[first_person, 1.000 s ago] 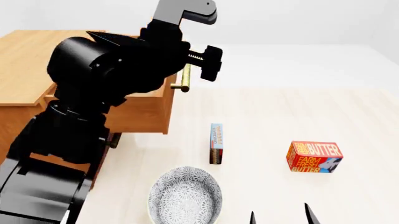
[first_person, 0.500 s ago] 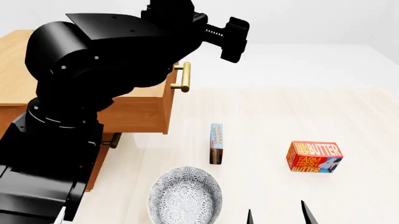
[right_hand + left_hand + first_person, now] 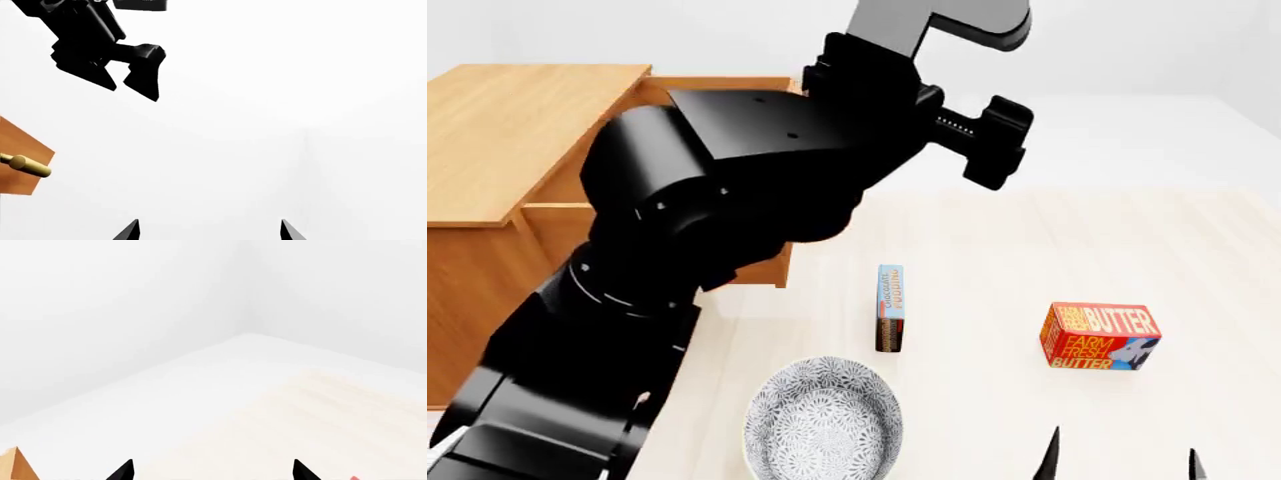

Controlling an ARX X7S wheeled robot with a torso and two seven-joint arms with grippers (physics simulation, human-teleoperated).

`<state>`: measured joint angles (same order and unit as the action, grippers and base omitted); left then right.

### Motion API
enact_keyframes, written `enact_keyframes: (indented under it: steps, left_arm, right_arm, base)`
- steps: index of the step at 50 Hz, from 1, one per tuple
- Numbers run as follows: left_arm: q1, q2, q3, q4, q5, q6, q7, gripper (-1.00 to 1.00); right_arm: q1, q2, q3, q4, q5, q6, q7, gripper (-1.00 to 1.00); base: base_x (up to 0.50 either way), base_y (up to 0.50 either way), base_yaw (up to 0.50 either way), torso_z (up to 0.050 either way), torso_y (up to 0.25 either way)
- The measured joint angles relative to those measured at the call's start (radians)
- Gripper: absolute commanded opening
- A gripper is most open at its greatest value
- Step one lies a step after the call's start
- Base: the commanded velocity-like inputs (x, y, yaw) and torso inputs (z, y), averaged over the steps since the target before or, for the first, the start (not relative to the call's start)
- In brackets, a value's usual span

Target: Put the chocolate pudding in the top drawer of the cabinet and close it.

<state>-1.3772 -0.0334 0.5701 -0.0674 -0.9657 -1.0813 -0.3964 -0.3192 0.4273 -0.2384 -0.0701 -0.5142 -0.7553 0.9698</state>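
Standing on its thin edge between the bowl [image 3: 823, 418] and butter box [image 3: 1100, 336], the chocolate pudding [image 3: 890, 307] looked light, stiff, best pinched across its flat faces, while the left gripper [image 3: 212, 471] and right gripper [image 3: 1120, 462] were both spread and empty.

My left arm [image 3: 721, 200] blocks the top drawer [image 3: 761, 255] from above. Bare desk [image 3: 1001, 250] lies open around the chocolate pudding [image 3: 890, 307]; the butter box [image 3: 1100, 336] and bowl [image 3: 823, 420] stand near it.
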Motion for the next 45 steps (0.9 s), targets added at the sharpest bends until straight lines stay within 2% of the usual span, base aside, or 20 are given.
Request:
enact_keyframes:
  steps: [9, 18, 24, 35, 45]
  left_arm:
    - [-0.004, 0.016, 0.069, -0.064, -0.020, 0.078, -0.006, 1.00]
    - [-0.028, 0.025, 0.225, -0.170, -0.102, 0.221, -0.025, 1.00]
    - [-0.064, 0.029, 0.374, -0.259, -0.200, 0.343, -0.040, 1.00]
    - [-0.164, 0.032, 0.741, -0.385, -0.463, 0.603, -0.065, 1.00]
    - [-0.200, 0.033, 0.907, -0.428, -0.581, 0.709, -0.080, 1.00]
  right_arm:
    - [-0.034, -0.015, 0.056, -0.006, -0.021, 0.064, 0.036, 1.00]
    - [-0.037, -0.018, 0.068, 0.009, -0.018, 0.077, 0.051, 1.00]
    - [-0.041, -0.017, 0.068, 0.013, -0.022, 0.076, 0.058, 1.00]
    - [-0.052, -0.015, 0.072, 0.003, -0.041, 0.076, 0.069, 1.00]
    - [-0.058, -0.010, 0.068, -0.003, -0.059, 0.072, 0.075, 1.00]
  base:
    - [0.00, 0.00, 0.00, 0.000, 0.000]
    - [0.00, 0.00, 0.00, 0.000, 0.000]
    - [0.00, 0.00, 0.00, 0.000, 0.000]
    - [0.00, 0.00, 0.00, 0.000, 0.000]
    - [0.00, 0.00, 0.00, 0.000, 0.000]
